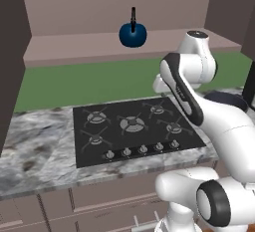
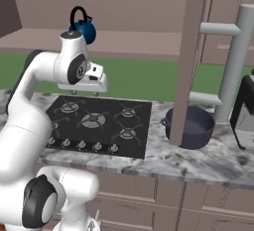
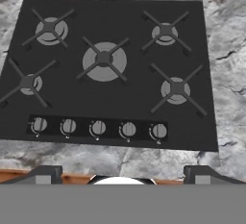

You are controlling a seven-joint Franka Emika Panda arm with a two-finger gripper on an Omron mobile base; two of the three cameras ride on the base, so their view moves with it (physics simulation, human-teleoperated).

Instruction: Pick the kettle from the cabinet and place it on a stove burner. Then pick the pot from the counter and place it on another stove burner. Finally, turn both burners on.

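I have the hand [image 3: 123, 175] hanging over the front edge of the bench [image 2: 198, 160], its two fingers spread wide apart with nothing between them. Looking down along it, I see the black cooktop [image 3: 115, 103] with its five burners [image 3: 104, 60] and a row of five silver knobs [image 3: 98, 128] along its front edge.

The kettle [image 1: 133, 34] sits upright on the long shelf of the cabinet [image 1: 74, 44], above and behind the cooktop, handle pointing up. From the right side I see it just past the arm's upper joint, well clear of the hand.

The pot [image 2: 191, 126] rests on the bench to the right of the cooktop, near but apart from it. A brown upright panel [image 2: 186, 61] stands in front of it and hides part of its near rim. All the burners are bare. A dark appliance [image 2: 244, 113] stands at the right end of the bench.
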